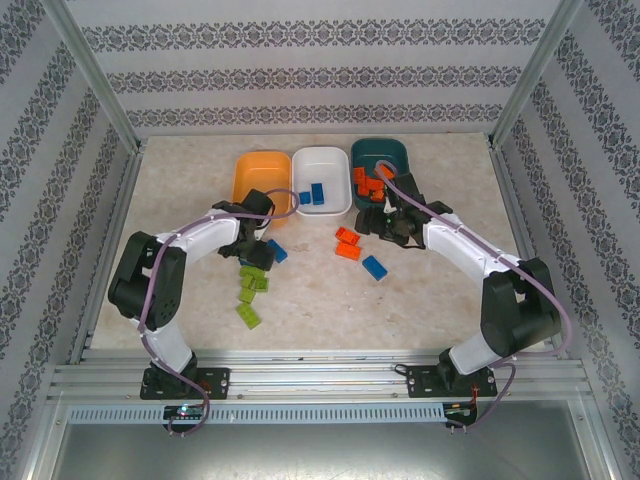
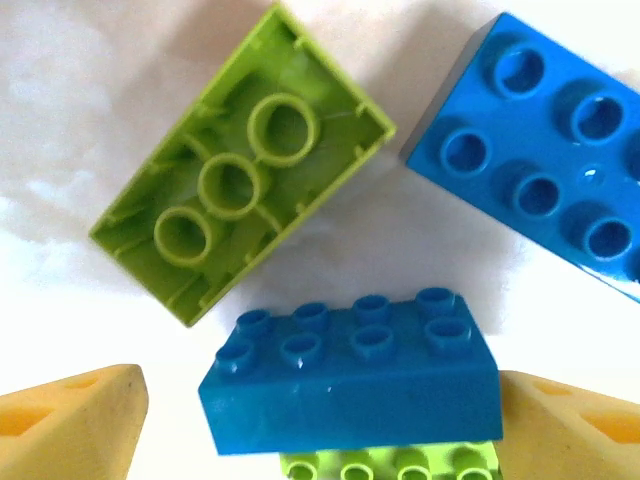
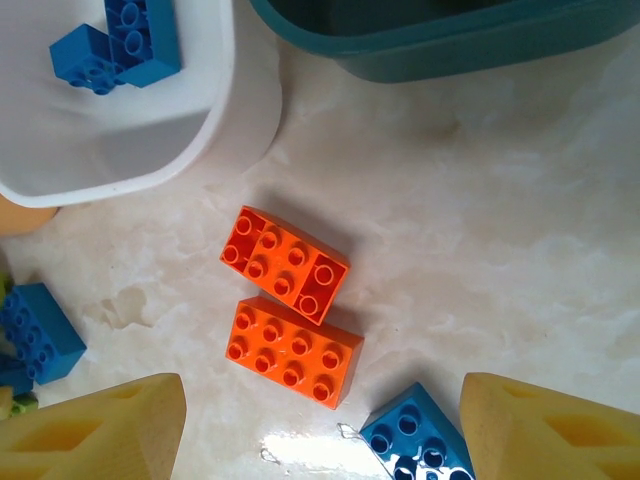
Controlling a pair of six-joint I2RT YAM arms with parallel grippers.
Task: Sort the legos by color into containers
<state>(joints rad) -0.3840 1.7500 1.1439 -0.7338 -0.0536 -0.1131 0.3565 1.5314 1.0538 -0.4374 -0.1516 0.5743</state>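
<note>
My left gripper (image 2: 320, 390) is open low over the table, straddling a blue lego (image 2: 350, 375) that rests on a lime green one (image 2: 390, 465). There is a gap at the left finger (image 2: 75, 425), and the right finger (image 2: 570, 420) is at the brick's end. An upturned green lego (image 2: 240, 180) and another blue one (image 2: 545, 150) lie just beyond. My right gripper (image 3: 322, 390) is open above two orange legos (image 3: 285, 260) (image 3: 293, 350), with a blue lego (image 3: 415, 440) by its right finger. The orange (image 1: 262, 175), white (image 1: 322, 165) and teal (image 1: 380, 152) containers stand in a row at the back.
The white tub (image 3: 190, 140) holds blue bricks (image 3: 120, 40), and the teal tub (image 3: 450, 45) holds orange ones (image 1: 370, 185). More green legos (image 1: 248, 316) lie toward the near left. Patterned walls and metal rails enclose the table.
</note>
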